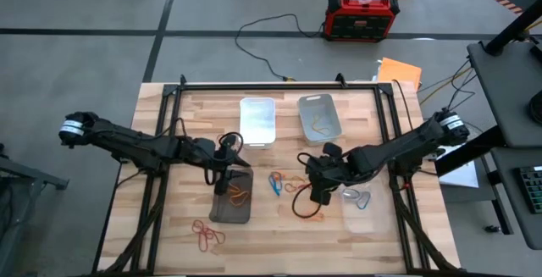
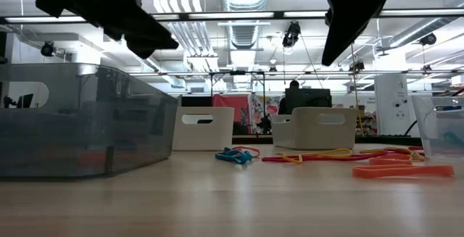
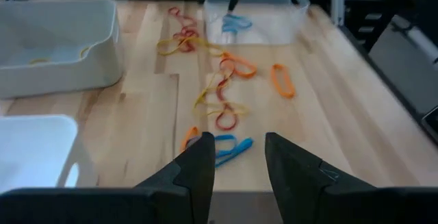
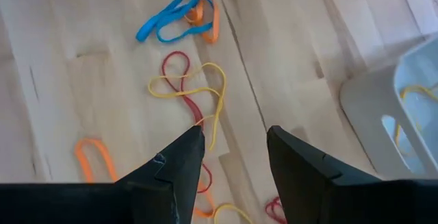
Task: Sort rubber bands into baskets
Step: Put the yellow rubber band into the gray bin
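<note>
Rubber bands [image 1: 292,188] — bare wood around

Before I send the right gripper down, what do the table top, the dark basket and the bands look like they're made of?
Table top: pale wood planks with visible grain and seams, matte.
Dark basket: smoky translucent plastic by the look; shapes show through its glossy walls.
Rubber bands: thin, limp coloured loops that lie in loose curves, probably elastic rubber.
Right gripper hangs open above them.
</note>
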Robot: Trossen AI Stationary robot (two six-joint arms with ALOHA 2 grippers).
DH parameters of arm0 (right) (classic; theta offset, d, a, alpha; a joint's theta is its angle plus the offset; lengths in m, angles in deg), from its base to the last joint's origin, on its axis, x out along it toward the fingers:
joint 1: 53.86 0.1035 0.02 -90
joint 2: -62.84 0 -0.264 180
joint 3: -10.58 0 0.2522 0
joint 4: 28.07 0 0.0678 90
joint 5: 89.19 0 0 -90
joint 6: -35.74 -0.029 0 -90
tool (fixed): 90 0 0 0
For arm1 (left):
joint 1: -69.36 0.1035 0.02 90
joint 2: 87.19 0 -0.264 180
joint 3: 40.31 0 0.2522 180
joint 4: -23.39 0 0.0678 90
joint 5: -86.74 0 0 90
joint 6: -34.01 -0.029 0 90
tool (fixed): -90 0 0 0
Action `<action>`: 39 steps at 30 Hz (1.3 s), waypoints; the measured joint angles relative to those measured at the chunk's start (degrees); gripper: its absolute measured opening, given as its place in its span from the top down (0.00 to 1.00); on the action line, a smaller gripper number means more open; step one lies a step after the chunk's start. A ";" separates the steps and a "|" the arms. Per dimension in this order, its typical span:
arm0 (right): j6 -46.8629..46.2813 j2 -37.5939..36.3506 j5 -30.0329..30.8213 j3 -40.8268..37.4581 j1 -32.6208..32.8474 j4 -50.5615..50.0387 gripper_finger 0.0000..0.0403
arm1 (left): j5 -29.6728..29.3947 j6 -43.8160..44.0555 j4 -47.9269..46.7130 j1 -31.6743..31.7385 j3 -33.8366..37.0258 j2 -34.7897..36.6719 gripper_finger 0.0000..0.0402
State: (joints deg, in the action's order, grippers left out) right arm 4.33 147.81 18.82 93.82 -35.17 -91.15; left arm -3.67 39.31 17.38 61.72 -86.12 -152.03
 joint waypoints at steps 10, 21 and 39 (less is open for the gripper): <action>11.25 1.44 0.04 -1.27 0.00 11.96 0.60 | -0.09 1.88 4.41 -0.78 -0.31 -3.14 0.72; 18.43 1.48 0.07 -5.39 0.00 23.20 0.63 | -0.11 2.12 -8.08 -1.99 -6.94 -3.78 0.72; 12.95 1.50 -0.52 -12.02 -2.93 21.81 0.64 | -7.19 -1.07 -32.38 -2.08 -14.16 -3.61 0.72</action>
State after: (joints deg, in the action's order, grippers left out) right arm 17.28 149.31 18.31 81.80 -38.10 -69.35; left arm -10.86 38.23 -15.00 59.65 -100.28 -155.64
